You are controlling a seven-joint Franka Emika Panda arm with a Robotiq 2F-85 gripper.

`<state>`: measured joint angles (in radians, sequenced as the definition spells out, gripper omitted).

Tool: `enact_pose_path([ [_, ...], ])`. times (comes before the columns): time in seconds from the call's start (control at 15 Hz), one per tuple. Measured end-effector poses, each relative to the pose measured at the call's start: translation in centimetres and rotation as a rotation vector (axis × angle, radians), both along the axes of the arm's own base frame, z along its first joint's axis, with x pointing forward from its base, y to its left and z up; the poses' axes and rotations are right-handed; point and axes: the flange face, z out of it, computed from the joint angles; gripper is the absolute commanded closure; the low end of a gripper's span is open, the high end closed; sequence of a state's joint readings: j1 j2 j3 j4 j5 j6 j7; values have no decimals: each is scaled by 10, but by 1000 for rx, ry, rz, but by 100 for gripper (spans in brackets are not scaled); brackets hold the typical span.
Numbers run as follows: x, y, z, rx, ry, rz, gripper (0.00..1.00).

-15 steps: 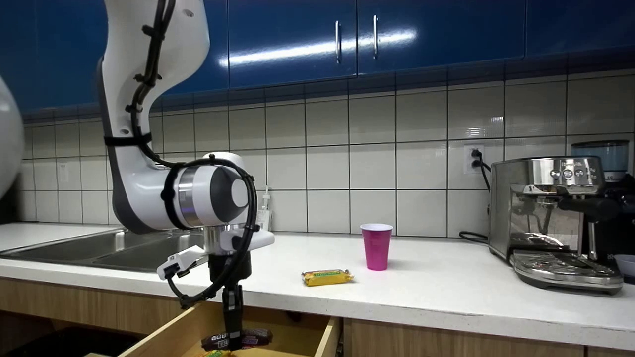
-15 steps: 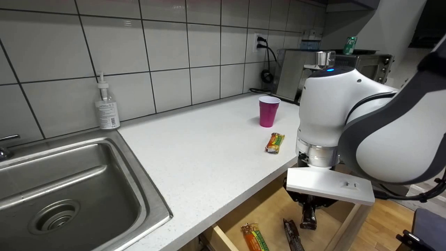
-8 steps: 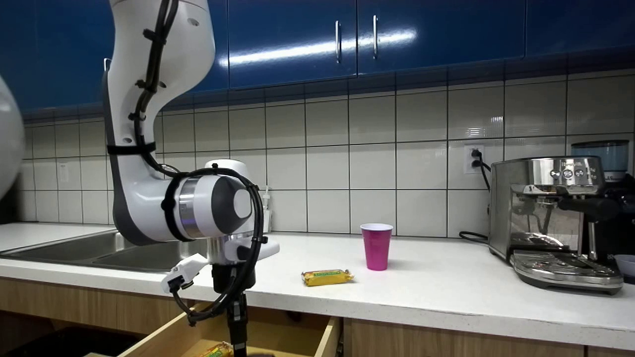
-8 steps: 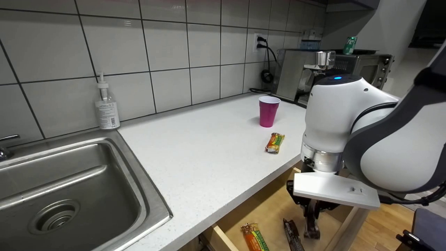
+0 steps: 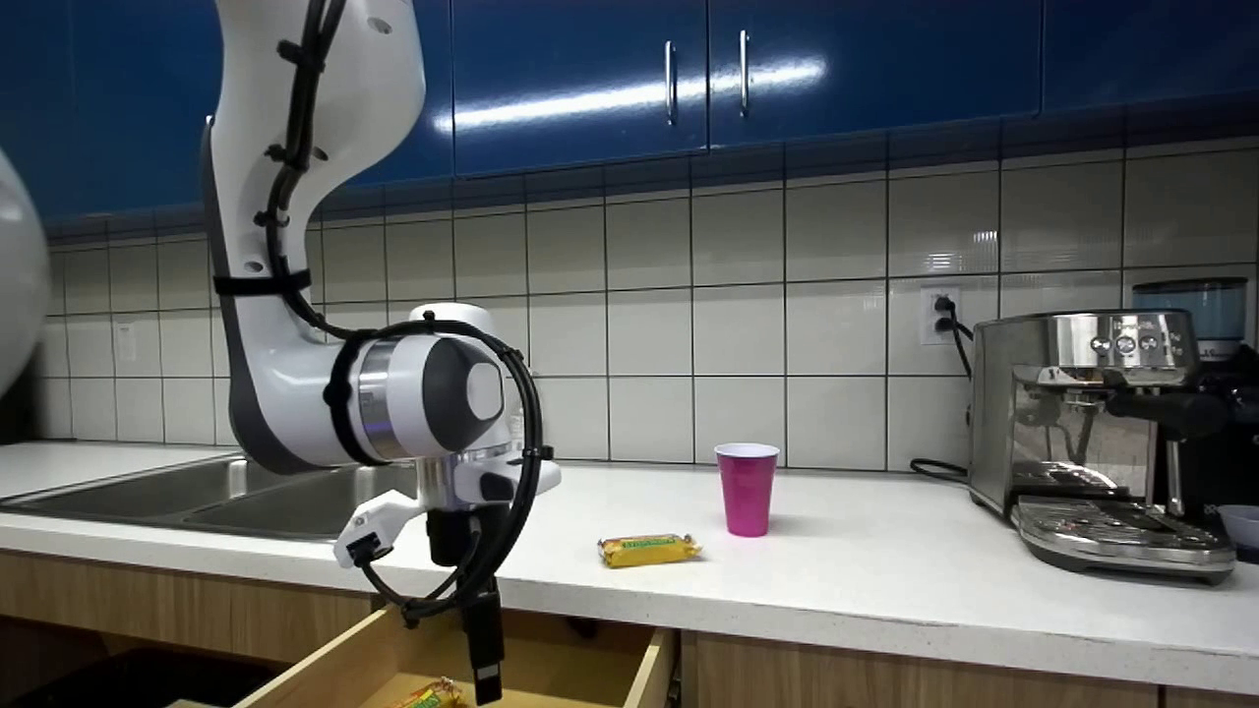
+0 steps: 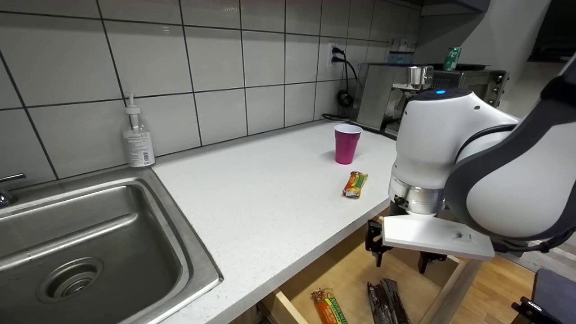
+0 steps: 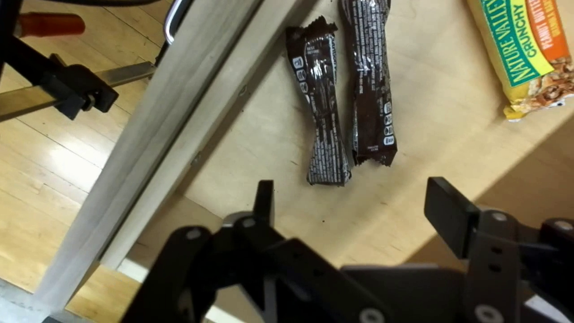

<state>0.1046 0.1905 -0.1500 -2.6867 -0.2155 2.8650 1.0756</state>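
My gripper [image 7: 352,197] stands open above the drawer, its fingers wide apart with nothing between them. Just ahead of the fingertips in the wrist view, two dark brown wrapped bars [image 7: 319,98] lie side by side on the drawer floor. The same pair of brown bars [image 6: 388,301] sits below the gripper [image 6: 400,263] in an exterior view. Also in the drawer is a yellow and orange granola bar [image 7: 520,49], apart from the brown ones. From the side, the gripper [image 5: 486,678] hangs into the drawer, and the brown bars are out of sight there.
The wooden drawer [image 5: 649,671] is pulled out beneath the white counter [image 6: 252,216]. On the counter are a yellow wrapped bar [image 5: 649,551], a pink cup [image 5: 748,492] and an espresso machine [image 5: 1092,442]. A sink [image 6: 112,243] and a soap bottle [image 6: 138,144] stand farther along.
My gripper was shut on a brown bar and lowered it into the drawer. It has since opened and risen slightly; that bar now lies beside the other brown one.
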Motion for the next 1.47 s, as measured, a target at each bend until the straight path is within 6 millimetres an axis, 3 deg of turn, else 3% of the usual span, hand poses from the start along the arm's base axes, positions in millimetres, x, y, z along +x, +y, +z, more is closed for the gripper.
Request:
enact_pose_path([
  [0.8, 23, -28, 79, 61, -93, 114, 0],
  [1.2, 55, -40, 108, 64, -111, 135, 0],
  [1.47, 79, -43, 117, 58, -112, 135, 0],
])
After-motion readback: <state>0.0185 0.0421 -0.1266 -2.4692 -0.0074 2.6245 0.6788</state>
